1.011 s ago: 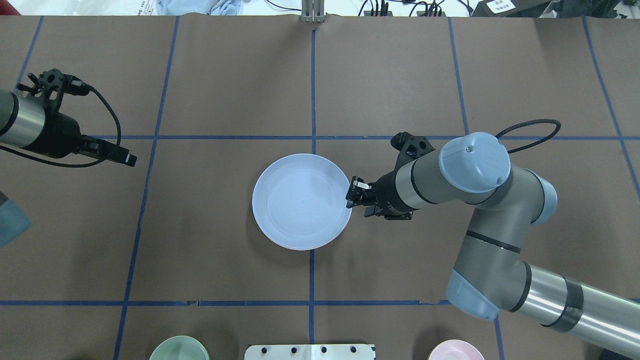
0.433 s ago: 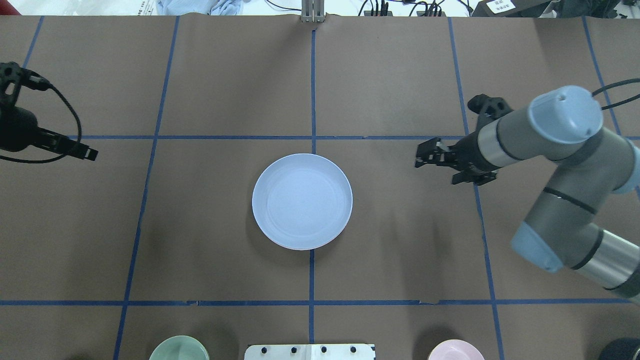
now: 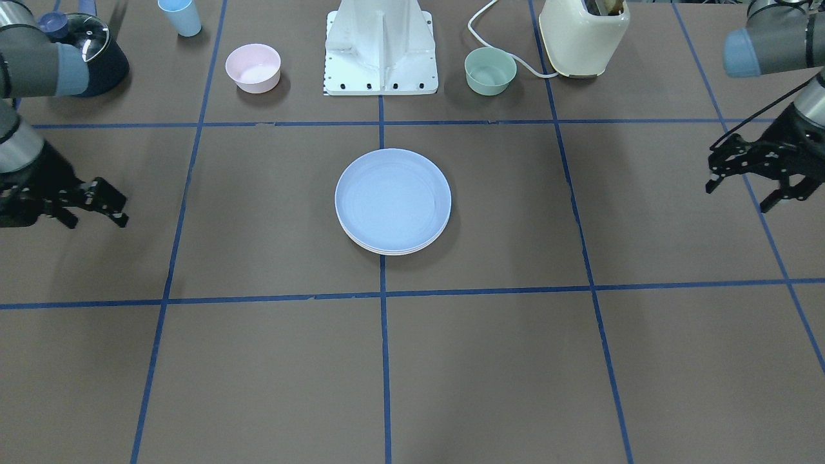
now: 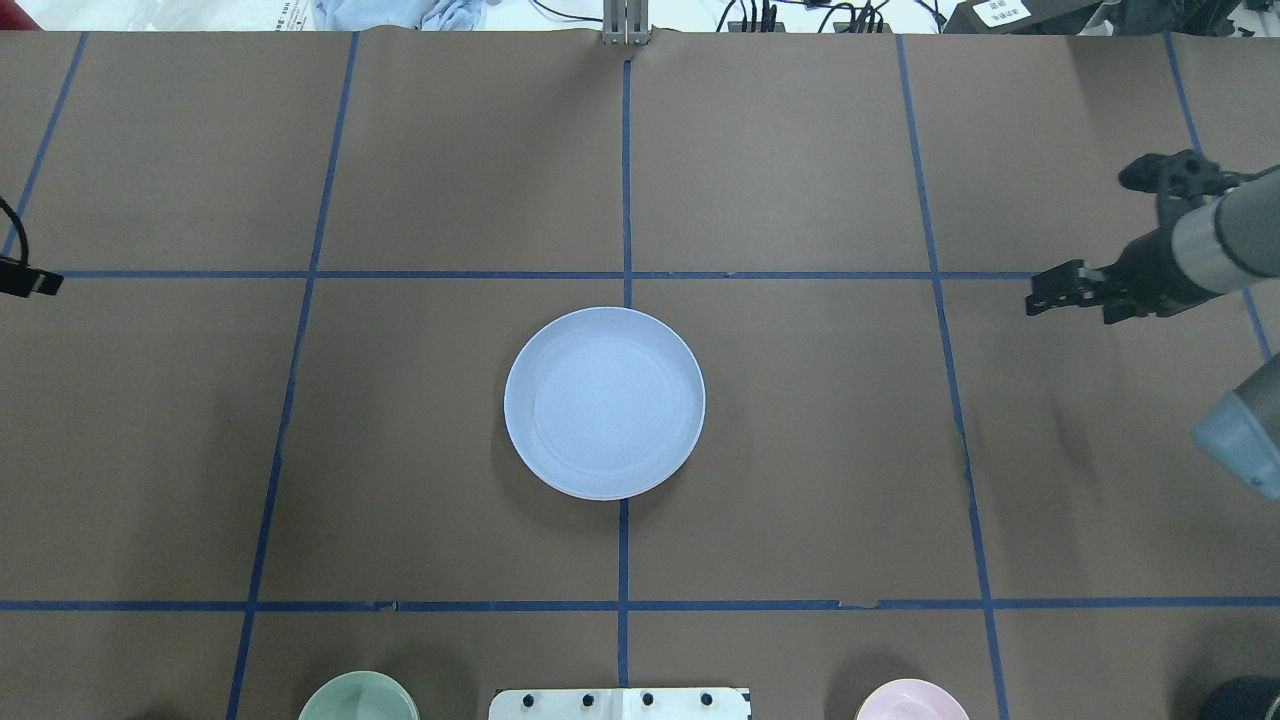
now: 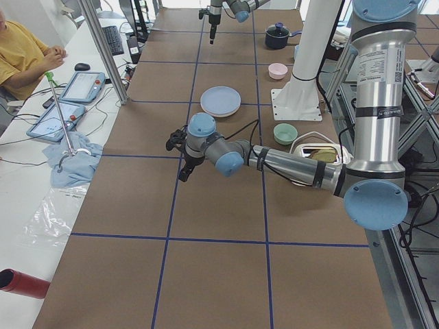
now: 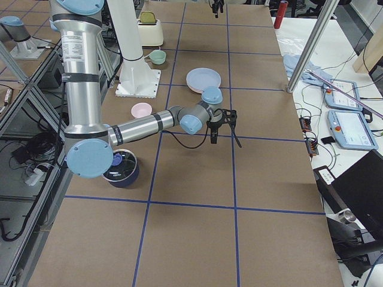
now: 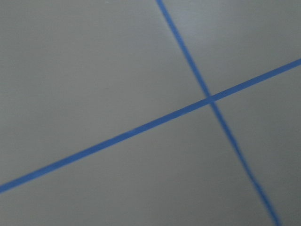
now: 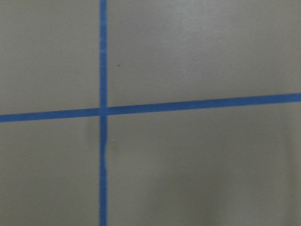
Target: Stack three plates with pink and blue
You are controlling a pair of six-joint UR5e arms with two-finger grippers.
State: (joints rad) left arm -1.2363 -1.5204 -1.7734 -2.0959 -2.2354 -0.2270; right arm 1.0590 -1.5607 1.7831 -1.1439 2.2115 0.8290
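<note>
Dead centre of the frame, on the brown table (image 3: 515,361): a stack of plates (image 3: 394,251), light blue plate (image 3: 392,198) on top, pale rims of lower plates just visible beneath. At the far right edge, left gripper (image 3: 736,198), jaws spread and released. At the far left edge, right gripper (image 3: 98,224), jaws likewise released. Both well apart from the stack. Along the top edge, a pink bowl (image 3: 252,66) and a mint-green bowl (image 3: 490,70).

On the brown, blue-taped table (image 3: 258,361) sit a small pink bowl (image 3: 252,67), a mint-green bowl (image 3: 490,71), a cream toaster (image 3: 583,38), a light-blue cup (image 3: 180,17) and a dark glass-lidded pot (image 3: 97,48).
</note>
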